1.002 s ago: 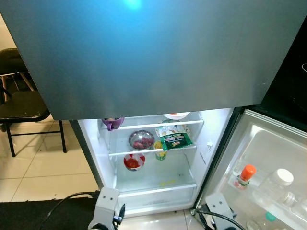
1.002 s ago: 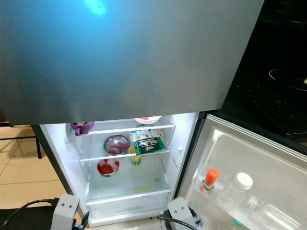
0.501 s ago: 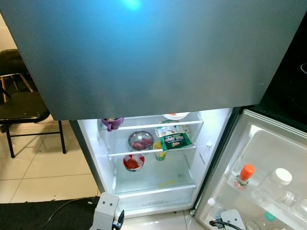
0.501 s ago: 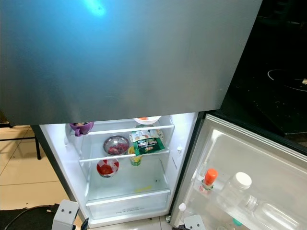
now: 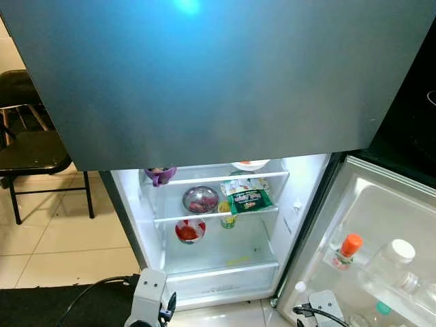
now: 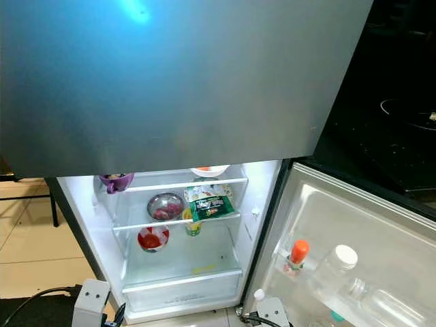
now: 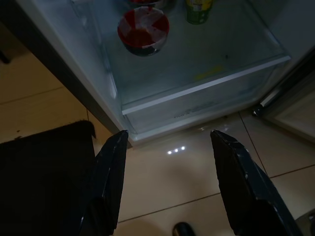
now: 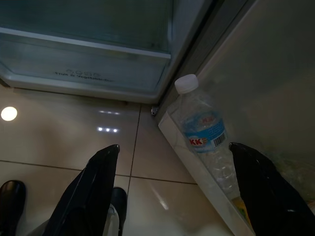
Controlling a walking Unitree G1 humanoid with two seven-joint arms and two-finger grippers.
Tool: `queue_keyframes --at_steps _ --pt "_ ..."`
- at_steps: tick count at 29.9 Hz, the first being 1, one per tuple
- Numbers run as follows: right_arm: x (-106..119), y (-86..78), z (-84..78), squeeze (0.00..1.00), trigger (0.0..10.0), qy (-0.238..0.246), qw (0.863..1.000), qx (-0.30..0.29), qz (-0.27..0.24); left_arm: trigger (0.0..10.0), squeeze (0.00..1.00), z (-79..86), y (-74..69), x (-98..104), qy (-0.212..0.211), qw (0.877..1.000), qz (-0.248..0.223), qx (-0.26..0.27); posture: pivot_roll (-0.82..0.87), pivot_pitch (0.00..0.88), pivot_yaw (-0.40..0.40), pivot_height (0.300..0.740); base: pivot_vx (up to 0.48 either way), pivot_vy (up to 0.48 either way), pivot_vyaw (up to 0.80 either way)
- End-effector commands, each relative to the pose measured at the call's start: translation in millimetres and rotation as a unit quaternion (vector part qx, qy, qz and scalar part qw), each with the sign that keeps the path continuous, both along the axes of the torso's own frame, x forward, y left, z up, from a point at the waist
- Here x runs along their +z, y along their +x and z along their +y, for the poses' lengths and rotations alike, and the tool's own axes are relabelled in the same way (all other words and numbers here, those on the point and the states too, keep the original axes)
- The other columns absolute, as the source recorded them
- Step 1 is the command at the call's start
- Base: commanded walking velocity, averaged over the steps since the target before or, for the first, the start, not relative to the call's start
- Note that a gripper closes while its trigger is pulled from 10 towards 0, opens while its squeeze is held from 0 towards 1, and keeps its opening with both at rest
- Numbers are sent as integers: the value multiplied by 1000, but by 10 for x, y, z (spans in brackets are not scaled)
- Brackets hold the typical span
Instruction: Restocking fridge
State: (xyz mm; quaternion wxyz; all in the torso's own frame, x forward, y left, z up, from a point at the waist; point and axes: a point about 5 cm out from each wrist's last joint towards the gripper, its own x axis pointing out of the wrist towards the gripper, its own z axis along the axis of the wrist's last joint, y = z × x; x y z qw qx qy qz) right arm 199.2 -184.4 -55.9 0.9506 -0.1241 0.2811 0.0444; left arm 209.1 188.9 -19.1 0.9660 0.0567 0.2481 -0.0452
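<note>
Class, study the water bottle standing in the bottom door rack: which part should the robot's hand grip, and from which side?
Probably the upper body of the water bottle, just under its white cap. It stands upright with its lower part behind the door rack rim, so the open right hand should approach from the open front, fingers either side.

I see the fridge (image 5: 300,197) open, lit inside, with glass shelves. On the top shelf (image 5: 225,178) sit a purple cup (image 5: 159,175) at my left and a white bowl (image 5: 250,164) to the right. The middle shelf (image 5: 216,214) carries a steel bowl (image 5: 200,199) of something red and a green packet (image 5: 249,200) beside it. On the bottom shelf (image 7: 211,73) stand a red and white cup (image 7: 143,37) and a yellow-green can (image 7: 199,6), just apart. The door rack (image 5: 381,283) holds an orange-capped bottle (image 5: 347,249) and a white-lidded jar (image 5: 390,262); lower down, a water bottle (image 8: 205,133) stands in the bottom door rack (image 8: 197,169). Beige tile floor (image 7: 182,177) with a dark mat (image 7: 44,182) lies below.
</note>
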Motion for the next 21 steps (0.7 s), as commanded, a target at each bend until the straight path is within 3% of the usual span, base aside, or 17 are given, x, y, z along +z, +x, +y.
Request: queue_keyframes --at_steps 1,21 --pt "-13 -14 -6 0 10000 2 1000 -7 1 10000 0 -56 -10 -34 -15 1000 12 5 -118 51 -4 740 0 0 0" --pt "-15 -10 -9 0 10000 2 1000 -8 -1 10000 0 -76 18 -26 -11 1000 14 3 -120 49 -4 740 -276 0 0"
